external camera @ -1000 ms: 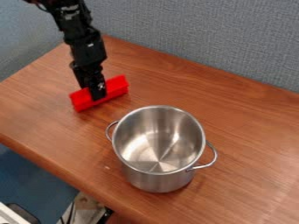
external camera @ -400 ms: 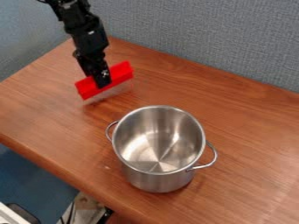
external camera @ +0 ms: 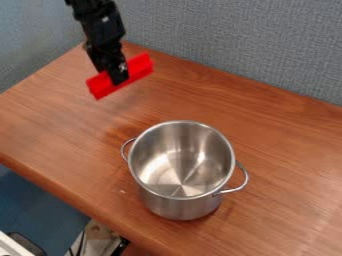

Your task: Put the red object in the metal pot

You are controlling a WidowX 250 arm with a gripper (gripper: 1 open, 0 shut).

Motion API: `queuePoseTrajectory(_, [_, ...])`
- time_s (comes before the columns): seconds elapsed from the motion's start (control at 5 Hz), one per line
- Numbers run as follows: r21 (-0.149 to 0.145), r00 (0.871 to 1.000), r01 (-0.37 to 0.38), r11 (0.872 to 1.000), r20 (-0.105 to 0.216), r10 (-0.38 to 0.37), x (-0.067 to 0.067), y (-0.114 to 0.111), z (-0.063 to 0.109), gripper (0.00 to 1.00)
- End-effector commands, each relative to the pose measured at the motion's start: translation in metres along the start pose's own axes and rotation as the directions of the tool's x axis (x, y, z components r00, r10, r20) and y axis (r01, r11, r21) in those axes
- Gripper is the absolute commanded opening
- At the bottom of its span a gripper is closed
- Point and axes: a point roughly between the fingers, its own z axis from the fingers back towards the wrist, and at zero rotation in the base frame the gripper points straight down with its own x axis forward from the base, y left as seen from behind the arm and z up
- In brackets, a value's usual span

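Note:
The red object (external camera: 120,77) is a flat bright red bar hanging tilted in the air above the back left of the wooden table. My gripper (external camera: 115,70) points down and is shut on its middle, with the black arm rising out of the top of the view. The metal pot (external camera: 186,167) is a shiny steel cylinder with two small loop handles, standing open and empty near the table's front edge, to the right of and nearer than the gripper.
The wooden table (external camera: 54,120) has its front edge running diagonally at the lower left. A grey-blue wall (external camera: 254,40) stands behind it.
The gripper has risen with the red object, lifting it off the table surface and carrying it slightly toward the back wall. The pot has not moved.

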Motion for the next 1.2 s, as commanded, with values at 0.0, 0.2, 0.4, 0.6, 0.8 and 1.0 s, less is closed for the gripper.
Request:
queuePoseTrajectory(0.0, [0.062, 0.999, 0.036, 0.997, 0.036, -0.038, 0.005, -0.024, 0.049, 0.0])
queuePoseTrajectory(0.2, [0.027, 0.983, 0.163, 0.986, 0.075, -0.165, 0.01, -0.034, 0.082, 0.0])
queuePoseTrajectory(0.4, [-0.036, 0.949, 0.309, 0.95, 0.085, -0.305, 0.004, -0.052, 0.093, 0.0])
queuePoseTrajectory(0.6, [-0.063, 0.936, 0.345, 0.936, 0.095, -0.339, -0.006, -0.079, 0.098, 0.0])
queuePoseTrajectory(0.8, [-0.084, 0.922, 0.381, 0.921, 0.109, -0.372, -0.016, -0.105, 0.096, 0.0])
queuePoseTrajectory(1.0, [-0.111, 0.904, 0.424, 0.899, 0.117, -0.412, -0.023, -0.127, 0.096, 0.0])
